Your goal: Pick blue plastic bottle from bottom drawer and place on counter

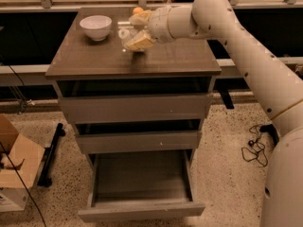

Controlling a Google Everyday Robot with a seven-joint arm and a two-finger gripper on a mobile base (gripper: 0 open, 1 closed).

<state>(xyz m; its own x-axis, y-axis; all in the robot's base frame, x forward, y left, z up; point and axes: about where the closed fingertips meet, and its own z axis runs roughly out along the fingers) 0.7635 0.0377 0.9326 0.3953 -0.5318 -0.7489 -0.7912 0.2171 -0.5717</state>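
Observation:
My gripper [136, 30] is over the back middle of the counter [94, 60], its tan fingers [140, 41] closed around the blue plastic bottle [127, 38]. The bottle is small and clear, with its white cap pointing left toward the bowl. It lies sideways in the grip, low over the counter; I cannot tell whether it touches the surface. The bottom drawer [142, 186] is pulled open below, and its tray is bare. The arm reaches in from the right.
A white bowl [96, 26] stands at the counter's back left. A small orange ball [138, 10] lies at the back edge behind the gripper. The two upper drawers are slightly ajar. A cardboard box [16, 167] sits on the floor at left, and cables [255, 148] lie at right.

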